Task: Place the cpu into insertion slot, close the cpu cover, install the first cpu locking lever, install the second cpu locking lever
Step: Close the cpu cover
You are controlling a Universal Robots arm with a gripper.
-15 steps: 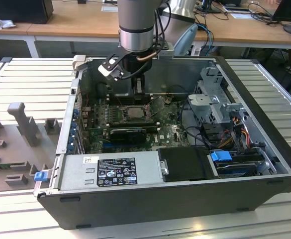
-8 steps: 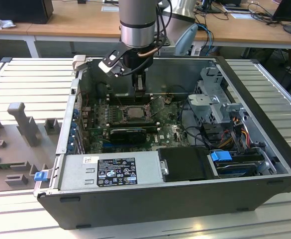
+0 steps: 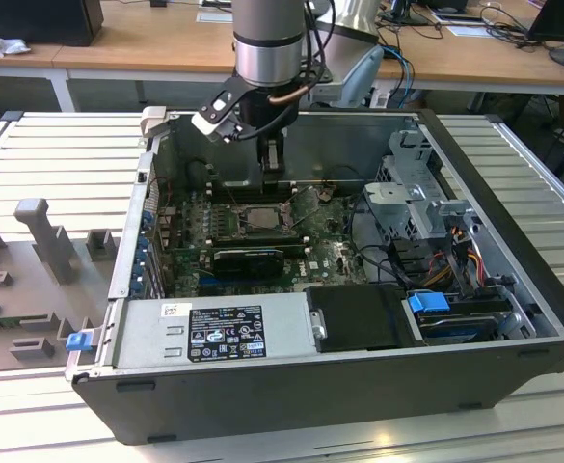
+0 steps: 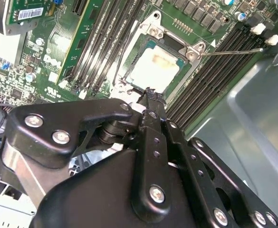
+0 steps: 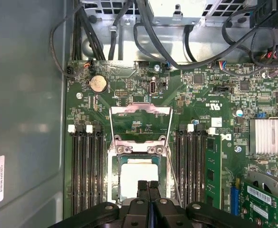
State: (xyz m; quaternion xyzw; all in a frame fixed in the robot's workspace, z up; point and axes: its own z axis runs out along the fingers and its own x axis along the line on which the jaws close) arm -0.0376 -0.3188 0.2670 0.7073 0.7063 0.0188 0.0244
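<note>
The cpu (image 5: pixel 139 172), a pale silver square, lies in the black-framed insertion slot (image 5: pixel 114 178) on the green motherboard, and it appears again in the second wrist view (image 4: pixel 154 67). The silvery cpu cover (image 5: pixel 139 110) stands swung up and open at one end of the slot. One thin locking lever (image 4: pixel 234 51) sticks out free beside the socket. My gripper (image 5: pixel 148 184) hovers just above the slot's edge opposite the cover, with its two black fingers pressed together and nothing between them. In the exterior view the gripper (image 3: pixel 272 174) hangs over the back of the socket (image 3: pixel 259 218).
Long black memory slots (image 5: pixel 87 166) flank the socket on both sides. An expansion card (image 5: pixel 264 199) and heatsink (image 5: pixel 269 135) lie nearby. Cables (image 3: pixel 378 231), a drive cage (image 3: pixel 416 193) and the power supply (image 3: pixel 214 333) crowd the open case, whose walls (image 3: pixel 137 222) close in.
</note>
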